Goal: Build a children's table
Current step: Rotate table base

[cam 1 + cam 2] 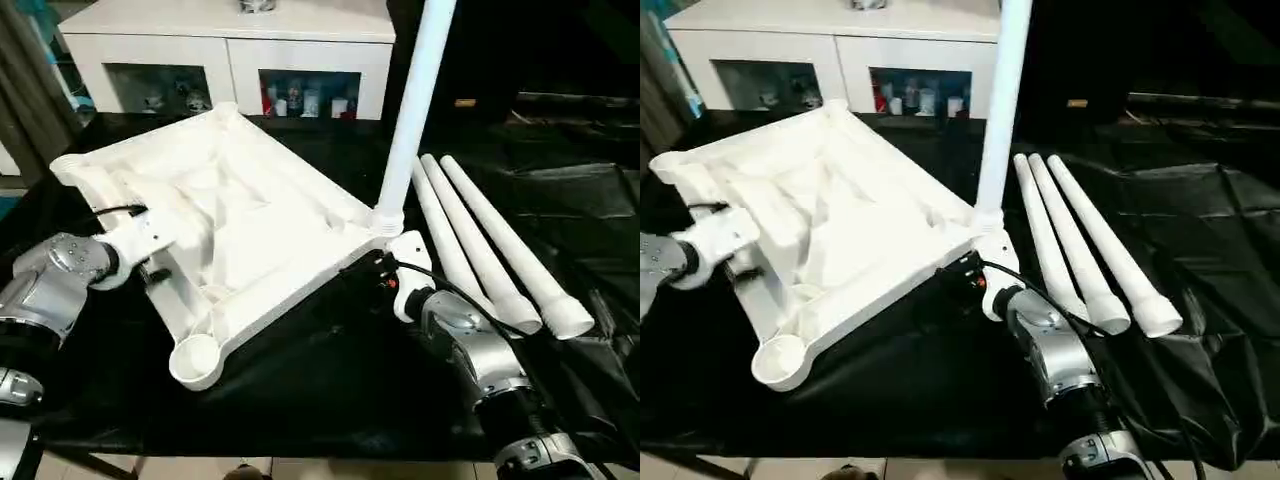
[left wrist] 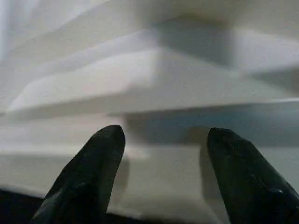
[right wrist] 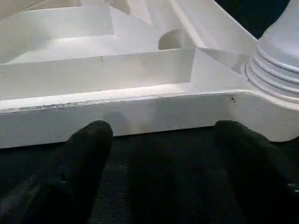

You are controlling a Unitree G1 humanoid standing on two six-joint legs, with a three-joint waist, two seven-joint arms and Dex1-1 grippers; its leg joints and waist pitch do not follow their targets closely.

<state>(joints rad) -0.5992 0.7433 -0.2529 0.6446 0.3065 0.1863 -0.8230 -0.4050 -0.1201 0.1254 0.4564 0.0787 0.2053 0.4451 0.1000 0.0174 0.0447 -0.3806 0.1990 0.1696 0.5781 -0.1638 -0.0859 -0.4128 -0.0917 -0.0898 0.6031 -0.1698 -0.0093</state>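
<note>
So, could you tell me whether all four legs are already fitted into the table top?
No, one leg stands in a corner socket of the table top, while three loose legs lie beside it.

Head views soft, slightly blurred. White table top (image 1: 230,215) bright, near glare against dark black cloth (image 1: 330,390). Left wrist view unfocused; shadows under ribs.

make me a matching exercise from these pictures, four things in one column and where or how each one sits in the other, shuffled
Things:
1. table top
2. fitted leg
3. three loose legs
4. white cabinet

States:
A. lying side by side on the black cloth
B. standing behind the work, glass doors
C. upside down, ribbed underside up
D. upright in a corner socket

Pairs: 1-C, 2-D, 3-A, 4-B
</note>
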